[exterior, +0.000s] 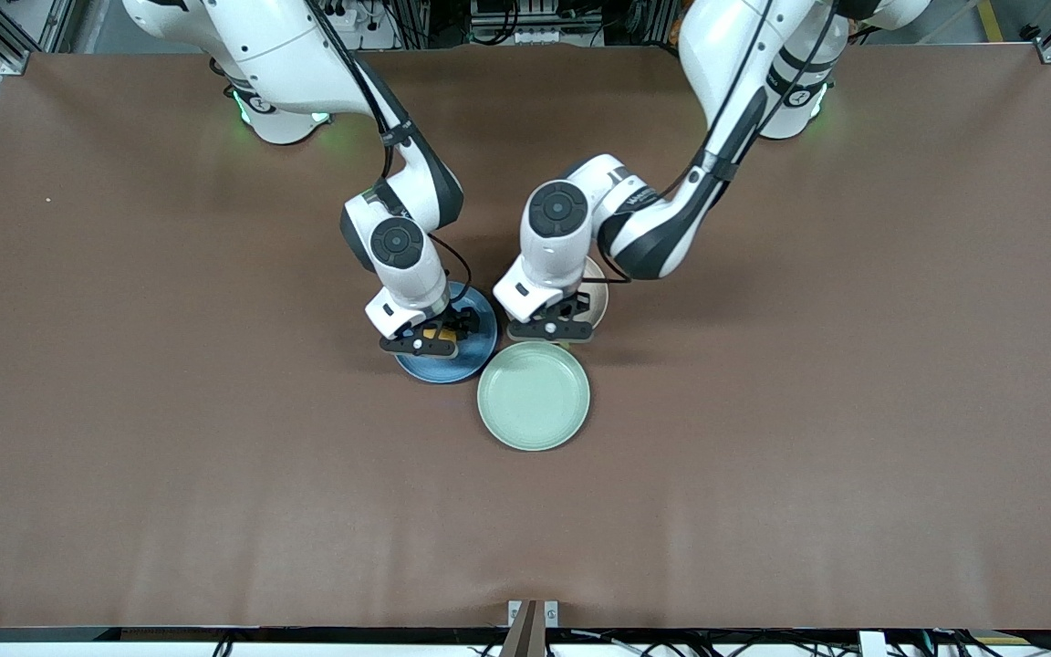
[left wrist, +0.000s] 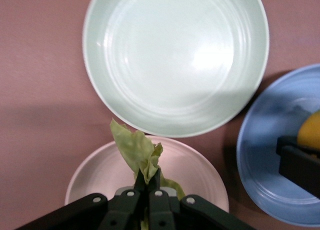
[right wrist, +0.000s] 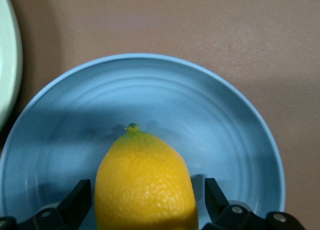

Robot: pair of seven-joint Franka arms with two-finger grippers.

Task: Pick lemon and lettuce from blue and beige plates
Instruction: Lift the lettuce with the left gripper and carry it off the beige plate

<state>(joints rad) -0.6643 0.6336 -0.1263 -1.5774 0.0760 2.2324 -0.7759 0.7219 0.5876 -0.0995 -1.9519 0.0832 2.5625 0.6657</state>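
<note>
Left gripper [left wrist: 147, 187] pinches my lettuce [left wrist: 137, 152] over the beige plate [left wrist: 95, 172]. Right gripper [right wrist: 145, 200] stands wide around the lemon [right wrist: 145, 182] on the blue plate [right wrist: 200, 105], fingers apart from it.

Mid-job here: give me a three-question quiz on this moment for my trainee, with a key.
1. True or false: the left gripper is shut on the lettuce over the beige plate.
2. What lies between the right gripper's open fingers? A) lemon B) lettuce C) nothing
3. Fill in: the mint-green plate, nearer the front camera than the blue plate, holds ____.

Key: 1 true; 2 A; 3 nothing.
</note>
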